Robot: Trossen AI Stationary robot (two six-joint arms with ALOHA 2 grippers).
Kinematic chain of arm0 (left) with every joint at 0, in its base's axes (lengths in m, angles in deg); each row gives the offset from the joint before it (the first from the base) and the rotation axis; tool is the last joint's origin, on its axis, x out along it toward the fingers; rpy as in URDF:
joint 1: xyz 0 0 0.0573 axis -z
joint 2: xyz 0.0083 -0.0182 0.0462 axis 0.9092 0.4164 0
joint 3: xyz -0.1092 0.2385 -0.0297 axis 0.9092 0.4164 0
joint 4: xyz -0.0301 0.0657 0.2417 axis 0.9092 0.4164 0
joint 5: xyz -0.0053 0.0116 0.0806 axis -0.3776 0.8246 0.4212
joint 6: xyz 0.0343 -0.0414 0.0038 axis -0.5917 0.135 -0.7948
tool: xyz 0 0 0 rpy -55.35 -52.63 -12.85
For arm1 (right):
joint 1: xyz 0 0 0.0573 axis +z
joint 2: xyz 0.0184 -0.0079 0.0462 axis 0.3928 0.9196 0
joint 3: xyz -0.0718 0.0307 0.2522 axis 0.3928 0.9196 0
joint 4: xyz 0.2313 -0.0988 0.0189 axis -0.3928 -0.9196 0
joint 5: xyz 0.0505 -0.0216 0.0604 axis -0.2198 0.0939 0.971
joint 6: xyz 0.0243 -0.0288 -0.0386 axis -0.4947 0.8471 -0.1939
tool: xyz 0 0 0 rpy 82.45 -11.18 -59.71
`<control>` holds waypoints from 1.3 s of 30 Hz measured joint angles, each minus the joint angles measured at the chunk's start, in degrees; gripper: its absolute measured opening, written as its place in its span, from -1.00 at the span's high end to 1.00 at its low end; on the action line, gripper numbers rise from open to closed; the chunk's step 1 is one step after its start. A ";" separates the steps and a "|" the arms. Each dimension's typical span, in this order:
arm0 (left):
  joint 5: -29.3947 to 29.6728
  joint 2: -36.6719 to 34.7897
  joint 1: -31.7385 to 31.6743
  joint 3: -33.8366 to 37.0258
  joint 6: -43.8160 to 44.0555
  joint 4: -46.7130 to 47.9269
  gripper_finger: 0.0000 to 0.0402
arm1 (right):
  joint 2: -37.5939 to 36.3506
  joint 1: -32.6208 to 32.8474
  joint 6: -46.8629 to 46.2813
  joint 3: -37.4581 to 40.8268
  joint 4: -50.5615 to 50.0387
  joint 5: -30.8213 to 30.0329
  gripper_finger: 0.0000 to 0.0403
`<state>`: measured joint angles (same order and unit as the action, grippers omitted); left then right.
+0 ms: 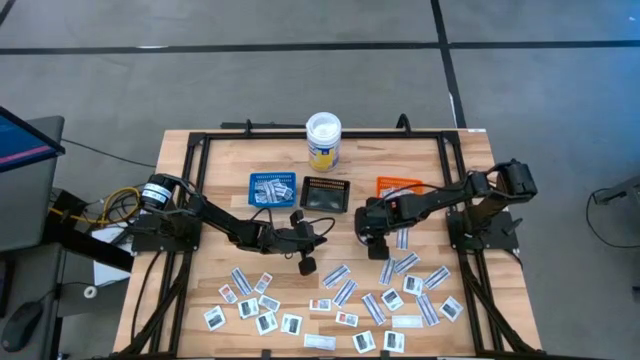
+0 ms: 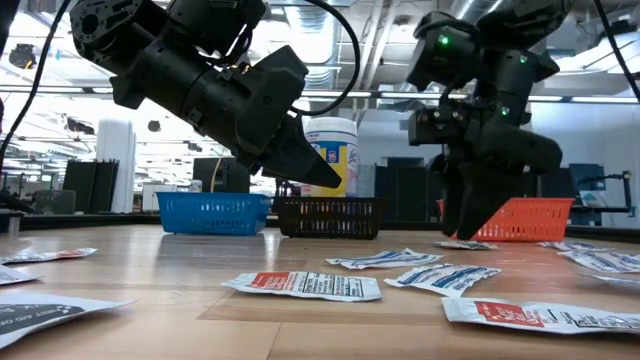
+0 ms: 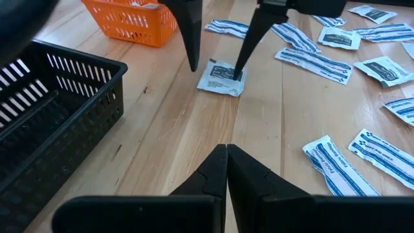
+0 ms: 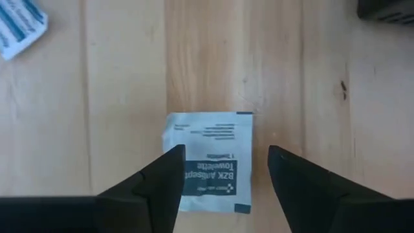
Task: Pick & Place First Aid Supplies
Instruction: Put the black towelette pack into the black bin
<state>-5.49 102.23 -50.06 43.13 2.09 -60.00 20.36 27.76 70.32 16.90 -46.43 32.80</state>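
Note:
Many first aid supplies (image 1: 340, 300), flat white packets, lie scattered over the near half of the wooden table. One squarish white packet with a dark blue band (image 4: 208, 139) lies flat on the wood by itself near the table's middle. My right gripper (image 4: 220, 162) points down over it, open, one finger on either side of its near part (image 3: 222, 77). My left gripper (image 3: 227, 155) hangs shut with nothing in it a little above the table (image 1: 322, 228), to the left of that packet and pointing toward it. My right gripper is open over the squarish packet, coming from above. One fingertip (image 3: 238, 72) stands at the packet's edge. Whether it touches the paper I cannot tell.
At the back stand a blue basket (image 1: 272, 188) with several strip packets in it, a black basket (image 1: 326, 193) and an orange basket (image 1: 398, 184). Behind them is a white-lidded, yellow-labelled tub (image 1: 323, 140). Bare wood lies between the baskets and the scattered packets.

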 joint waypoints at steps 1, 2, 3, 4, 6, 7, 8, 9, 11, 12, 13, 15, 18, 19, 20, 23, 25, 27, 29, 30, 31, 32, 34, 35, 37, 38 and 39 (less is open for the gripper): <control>0.00 0.00 0.00 0.00 0.00 0.00 0.94 | 0.00 -0.21 0.00 0.17 0.11 0.00 -0.05; 0.00 0.00 0.00 0.00 0.00 0.00 0.94 | 0.00 -0.42 0.00 0.32 0.17 0.00 -0.04; 0.00 0.00 0.02 0.00 0.00 0.00 0.94 | -0.02 -0.56 0.00 0.60 0.57 0.01 -0.03; 0.00 0.00 0.00 0.00 0.00 0.00 0.94 | -0.02 -0.74 0.02 1.07 1.35 0.12 -0.03; 0.00 0.00 0.00 0.00 0.00 0.00 0.94 | -0.03 -1.09 0.19 2.15 3.06 0.70 -0.02; 0.00 0.00 0.00 0.00 0.00 0.00 0.94 | -0.13 -1.12 0.54 2.45 3.52 1.39 -0.02; 0.00 0.00 0.00 0.00 0.00 0.00 0.94 | -0.15 -1.12 0.71 2.64 3.67 2.17 -0.02; 0.00 0.00 0.00 0.00 0.00 0.00 0.94 | -0.15 -1.15 0.72 2.66 3.66 2.75 -0.02; 0.00 0.00 0.00 0.00 0.00 0.00 0.94 | -0.15 -1.06 0.86 2.68 3.87 3.01 -0.02; 0.00 0.00 0.00 0.00 0.00 0.00 0.94 | -0.14 -0.96 0.95 2.70 4.22 3.09 -0.02; 0.02 0.00 0.00 0.00 0.00 0.00 0.94 | -0.13 -0.95 0.96 2.72 4.58 3.19 -0.02; 0.00 0.00 0.00 0.00 0.00 0.00 0.94 | -0.11 -0.95 0.96 2.74 4.91 3.21 0.00; 0.00 0.00 0.00 0.00 0.00 0.00 0.94 | -0.11 -1.06 0.64 2.74 4.76 3.44 0.07; 0.02 0.00 0.00 0.00 0.00 0.00 0.94 | -0.11 -1.08 0.46 2.74 4.62 3.78 0.12; 0.02 0.00 0.00 0.00 0.00 0.00 0.94 | -0.11 -1.12 0.48 2.74 4.57 4.51 0.18; 0.00 0.00 0.00 0.00 0.00 0.00 0.94 | -0.11 -1.12 1.39 2.74 4.61 7.39 0.40; 0.00 0.00 0.00 0.00 0.00 0.00 0.94 | -0.11 -1.15 1.53 2.74 4.90 8.55 0.55; 0.01 0.00 0.00 0.00 0.00 0.00 0.94 | -0.11 -1.38 1.53 2.74 4.95 9.07 0.69; 0.00 0.00 0.00 0.00 0.00 0.00 0.94 | -0.08 -1.64 1.53 2.74 4.95 9.03 0.80; 0.01 0.00 0.00 0.00 0.00 0.00 0.94 | -0.06 -1.81 1.51 2.74 5.01 9.03 0.85; 0.00 0.00 0.00 0.00 0.00 0.00 0.94 | -0.04 -1.90 1.31 2.74 5.15 9.03 0.90; 0.02 0.00 0.00 0.00 0.00 0.00 0.94 | -0.04 -1.97 0.95 2.74 5.48 9.03 0.95; 0.02 0.00 0.01 0.00 0.00 0.00 0.94 | -0.04 -2.21 0.46 2.74 5.80 9.03 0.98; 0.01 0.00 0.00 0.00 0.00 0.00 0.94 | -0.04 -2.18 0.47 2.74 5.77 9.03 0.98; 0.02 0.00 0.00 0.00 0.00 0.00 0.94 | -0.04 -2.11 0.46 2.74 5.75 9.03 0.98; 0.00 0.00 0.00 0.00 0.00 0.00 0.94 | -0.04 -2.11 0.46 2.74 5.73 9.03 0.98; 0.02 0.00 0.00 0.00 0.00 0.00 0.94 | -0.04 -2.10 0.46 2.74 5.64 9.03 0.99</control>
<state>-5.47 102.23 -50.06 43.13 2.09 -60.00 20.32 25.66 70.78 19.64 -40.79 41.82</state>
